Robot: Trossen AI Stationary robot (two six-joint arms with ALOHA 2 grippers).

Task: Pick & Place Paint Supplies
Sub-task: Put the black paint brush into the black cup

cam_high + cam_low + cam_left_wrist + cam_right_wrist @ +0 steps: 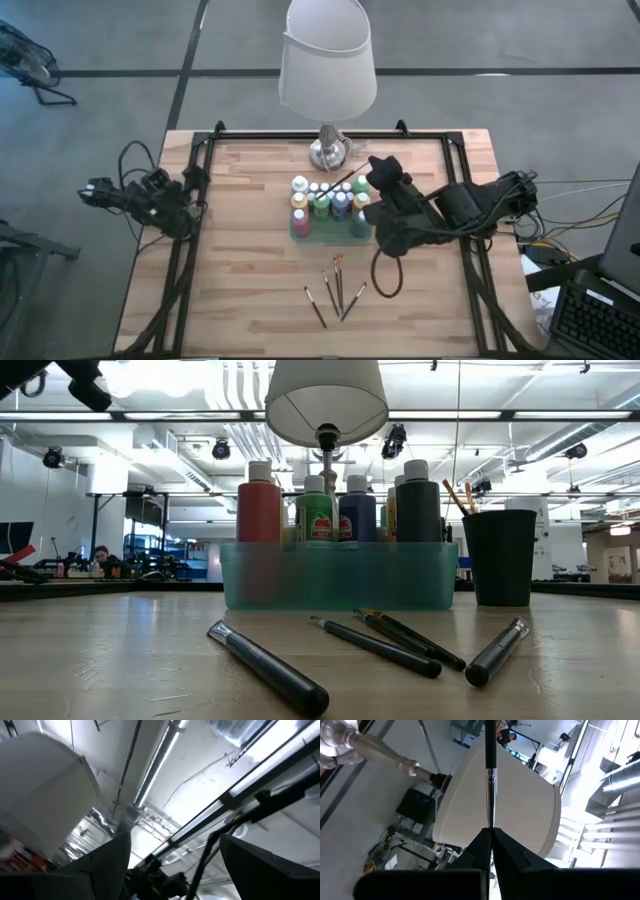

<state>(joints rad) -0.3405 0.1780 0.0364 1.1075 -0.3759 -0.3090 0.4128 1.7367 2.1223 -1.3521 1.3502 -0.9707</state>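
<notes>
Several white-capped paint bottles (320, 200) stand upright in a teal tray (340, 575) at the table's middle. Several paintbrushes (335, 290) lie flat on the wood near the front edge. My right gripper (372, 178) hovers just right of the bottles, shut on one more paintbrush (491, 795). A black cup (500, 560) with brushes in it stands right of the tray; the right arm hides it from above. At the table's left edge my left gripper (175, 865) is tipped up toward the ceiling, open with nothing between its fingers. My right gripper pinches the paintbrush at the thin tip of its silver ferrule end (491, 822) between its two fingertips. The brush sticks straight out ahead, along the fingers. It is lifted clear above the bottles, about level, its black handle (340, 184) reaching toward the table's left.
A lamp with a white shade (328, 60) and silver base (328, 152) stands at the table's far edge, just behind the tray. Black frame rails (190, 250) run along both table sides. Bare wood lies left of the tray and along the front.
</notes>
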